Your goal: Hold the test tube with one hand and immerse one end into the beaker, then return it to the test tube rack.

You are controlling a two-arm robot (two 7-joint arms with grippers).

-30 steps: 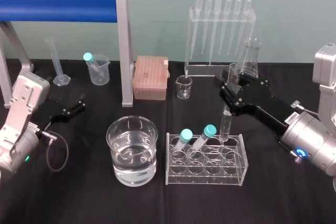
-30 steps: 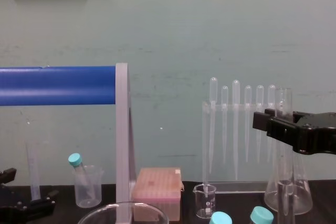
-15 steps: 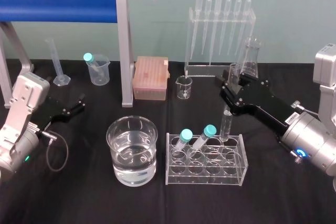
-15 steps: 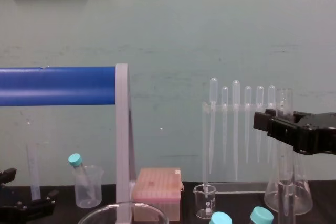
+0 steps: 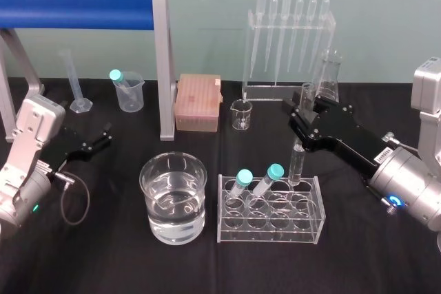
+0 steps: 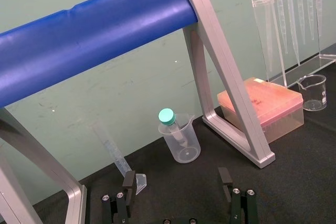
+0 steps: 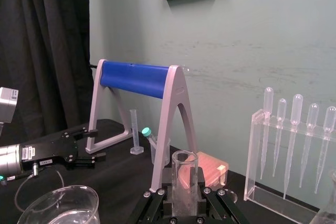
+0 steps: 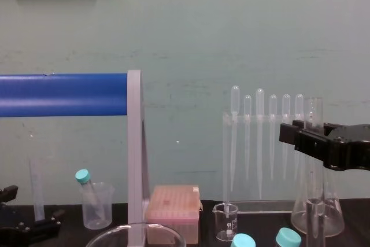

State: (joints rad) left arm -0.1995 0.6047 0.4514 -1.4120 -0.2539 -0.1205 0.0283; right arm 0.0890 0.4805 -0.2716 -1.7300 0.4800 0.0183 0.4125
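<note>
My right gripper [image 5: 303, 109] is shut on the upper part of the test tube [image 5: 297, 163], a clear uncapped glass tube held upright. The tube's lower end hangs in the air by the back right part of the clear test tube rack [image 5: 303, 228]. In the right wrist view the tube [image 7: 185, 179] stands between both fingers. The chest view shows the same gripper [image 8: 312, 140] at the right, with the tube [image 8: 313, 218] running down from it. The beaker [image 5: 173, 197], wide and part-filled with clear liquid, stands left of the rack. My left gripper [image 5: 96, 144] rests open at the far left, fingers [image 6: 128, 190] spread.
Two teal-capped tubes [image 5: 253, 180] lean in the rack. Behind are a pipette stand [image 5: 288, 39], a conical flask [image 5: 328, 77], a tiny spouted beaker [image 5: 241, 113], a pink tip box [image 5: 198, 101], a small beaker with a teal-capped tube [image 5: 128, 89], a measuring cylinder [image 5: 74, 84] and a blue-barred frame [image 5: 160, 60].
</note>
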